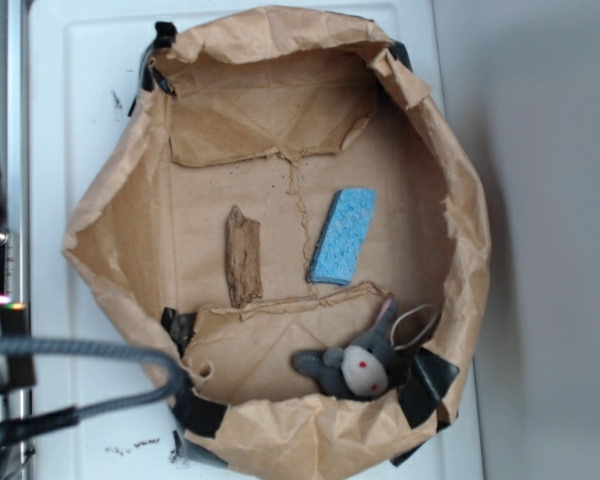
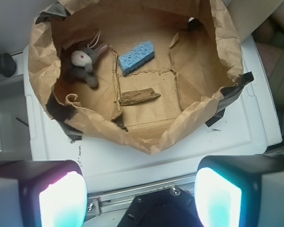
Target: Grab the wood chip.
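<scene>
Wrist view, left to right: a grey stuffed rabbit sits against the paper bag's wall, the blue sponge lies beside it, and the wood chip rests flat on the bag floor just below the sponge, untouched. The gripper hangs wide and empty, well back from the bag, so the approach seems barely begun. Next it probably must travel over the near rim, descend and straddle the chip's narrow width.

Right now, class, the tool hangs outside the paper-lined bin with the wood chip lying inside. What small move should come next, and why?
Probably advance the open tool over the bin's near paper wall toward the wood chip. In the wrist view the fingers stand wide apart, well short of the bin, and nothing is held. The chip lies flat and alone, apart from the blue sponge and the stuffed bunny.
</scene>
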Motion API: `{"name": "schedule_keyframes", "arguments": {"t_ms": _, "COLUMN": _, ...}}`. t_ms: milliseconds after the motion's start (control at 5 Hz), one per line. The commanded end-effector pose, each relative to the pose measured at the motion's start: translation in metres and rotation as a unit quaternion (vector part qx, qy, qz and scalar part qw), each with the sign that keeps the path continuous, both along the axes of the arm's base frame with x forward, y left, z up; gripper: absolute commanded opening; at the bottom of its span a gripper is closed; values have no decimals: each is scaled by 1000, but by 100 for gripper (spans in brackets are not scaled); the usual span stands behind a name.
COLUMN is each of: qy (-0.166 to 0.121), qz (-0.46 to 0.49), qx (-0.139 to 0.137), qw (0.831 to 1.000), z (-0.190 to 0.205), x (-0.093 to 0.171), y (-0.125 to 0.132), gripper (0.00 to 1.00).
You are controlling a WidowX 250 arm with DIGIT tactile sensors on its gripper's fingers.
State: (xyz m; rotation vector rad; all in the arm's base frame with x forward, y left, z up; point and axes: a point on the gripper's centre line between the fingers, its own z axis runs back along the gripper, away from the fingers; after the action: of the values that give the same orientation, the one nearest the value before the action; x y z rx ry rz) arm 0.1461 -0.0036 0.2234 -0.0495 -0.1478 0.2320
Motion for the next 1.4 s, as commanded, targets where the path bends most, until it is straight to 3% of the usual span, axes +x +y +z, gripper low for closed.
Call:
{"name": "schedule_keyframes", "arguments": {"t_ms": 0, "qy": -10, "qz": 8, "qx": 0, "qw": 1000, "z": 7, "x": 4, "y": 1, "gripper": 100}}
{"name": "schedule_keyframes", "arguments": {"t_ms": 200, "qy": -10, "qz": 8, "qx": 0, "qw": 1000, "z": 7, "x": 4, "y": 1, "gripper": 100}}
{"name": "schedule_keyframes", "arguments": {"t_ms": 400, "qy": -18, "qz": 133, "qx": -21, "qw": 991, "z": -2, "x": 35, "y": 3, "gripper": 100}}
{"name": "schedule_keyframes", "arguments": {"t_ms": 600, "qy": -3, "qz": 238, "qx": -53, "qw": 970, "z": -20, "x": 64, "y": 1, "gripper": 100}}
{"name": "schedule_keyframes", "arguments": {"t_ms": 800, "qy": -16, "qz": 356, "qx": -79, "qw": 931, "z": -43, "x": 93, "y": 7, "gripper": 100}}
{"name": "schedule_keyframes", "arguments": {"t_ms": 1000, "qy": -18, "qz": 446, "qx": -51, "qw": 893, "z": -72, "x": 111, "y": 15, "gripper": 100}}
{"name": "schedule_keyframes", "arguments": {"t_ms": 1200, "qy": 2, "qz": 469, "qx": -15, "qw": 883, "z": -102, "x": 118, "y": 30, "gripper": 100}}
